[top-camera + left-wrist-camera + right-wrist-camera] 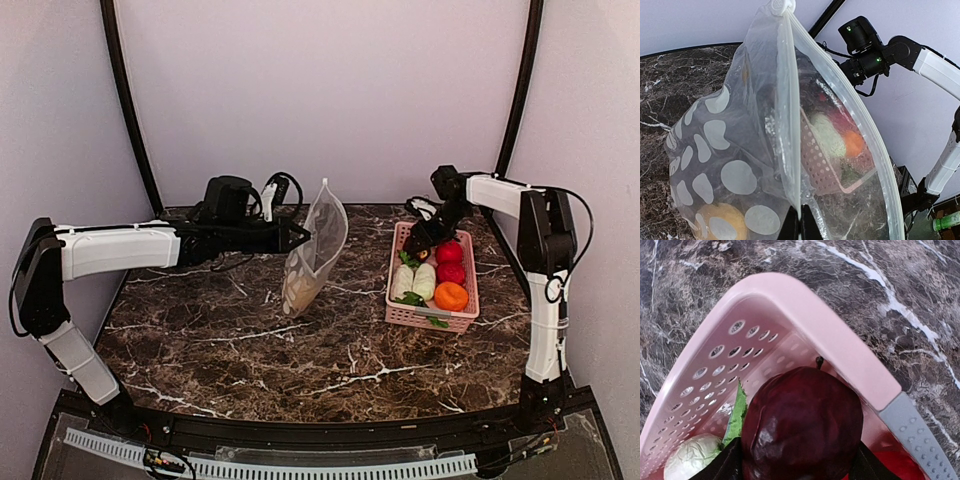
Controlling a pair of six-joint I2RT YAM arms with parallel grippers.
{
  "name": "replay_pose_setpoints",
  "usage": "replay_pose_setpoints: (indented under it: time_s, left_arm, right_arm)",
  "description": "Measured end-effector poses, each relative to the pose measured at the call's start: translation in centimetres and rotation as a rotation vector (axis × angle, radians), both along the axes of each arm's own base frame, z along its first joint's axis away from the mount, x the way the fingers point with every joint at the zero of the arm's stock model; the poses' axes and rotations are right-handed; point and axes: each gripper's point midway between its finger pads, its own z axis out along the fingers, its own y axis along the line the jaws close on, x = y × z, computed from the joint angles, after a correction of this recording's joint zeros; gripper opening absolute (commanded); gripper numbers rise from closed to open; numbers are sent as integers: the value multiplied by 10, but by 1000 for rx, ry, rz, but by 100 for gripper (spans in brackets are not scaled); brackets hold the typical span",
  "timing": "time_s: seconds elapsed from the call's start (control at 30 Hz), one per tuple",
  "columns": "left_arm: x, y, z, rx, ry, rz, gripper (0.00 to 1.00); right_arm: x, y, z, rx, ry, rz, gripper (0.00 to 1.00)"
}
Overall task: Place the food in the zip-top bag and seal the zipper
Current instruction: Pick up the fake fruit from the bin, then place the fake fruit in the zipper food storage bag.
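Dark, white-veined tabletop [300, 350] between pale walls. At centre, zip-top bag [318, 250], clear with white dots, held on edge above the marble, well apart from pink basket [432, 318] to the right. Clamped tight on the bag's edge: left pincer [300, 236], fingers pressed flat together with plastic between them at the foot of the left wrist view. Mouth gaping, zipper [790, 110] split into two strips meeting at a single point at the top. Low in the bag, yellowish piece [722, 222], weighing the plastic down toward the tabletop; touching it or not, impossible to tell. Visible through the clear film from the left wrist: basket and its contents beyond.

Over the basket's far end, right pincer [425, 243], jaws wide, one finger at each flank of dark purple piece [802, 430]. Piece seated in the basket's corner close against the rim; squeezed or merely bracketed, impossible to tell. Alongside in the basket: two white radishes [415, 282] with green leaves, two red balls [450, 252], orange [451, 296].
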Motion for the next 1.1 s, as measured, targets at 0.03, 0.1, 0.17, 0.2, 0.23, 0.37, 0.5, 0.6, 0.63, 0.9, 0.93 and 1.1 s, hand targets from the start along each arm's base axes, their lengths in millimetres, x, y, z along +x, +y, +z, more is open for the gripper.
replay_pose_setpoints:
  time_s: [0.03, 0.1, 0.17, 0.2, 0.23, 0.37, 0.5, 0.6, 0.63, 0.9, 0.93, 1.1]
  left_arm:
    - [0, 0, 0, 0, 0, 0, 1]
    - [0, 0, 0, 0, 0, 0, 1]
    - [0, 0, 0, 0, 0, 0, 1]
    - [0, 0, 0, 0, 0, 0, 1]
    - [0, 0, 0, 0, 0, 0, 1]
    - [0, 0, 0, 1, 0, 1, 1]
    - [0, 0, 0, 1, -1, 1, 1]
    - [0, 0, 0, 1, 0, 1, 1]
    - [0, 0, 0, 1, 0, 1, 1]
    - [0, 0, -1, 3, 1, -1, 1]
    - [0, 0, -1, 4, -1, -2, 1]
    - [-1, 0, 0, 5, -4, -6, 1]
  right_arm:
    - [0, 0, 1, 1, -1, -2, 57]
    - [1, -1, 1, -1, -1, -7, 56]
    - [1, -2, 2, -7, -5, -9, 56]
    - [-1, -3, 4, -9, -10, -10, 55]
    - [-4, -4, 7, -13, -14, -11, 55]
    - [-24, -10, 43, -6, -65, -8, 55]
    - [-41, -2, 106, 82, -186, 28, 55]
    - [-57, 11, 145, 171, -261, 86, 55]
    - [-63, 18, 154, 194, -276, 112, 55]
    - [-125, 122, 207, 437, -259, 455, 55]
    - [-131, 136, 219, 474, -266, 501, 55]
    - [-161, 190, 269, 606, -309, 674, 54]
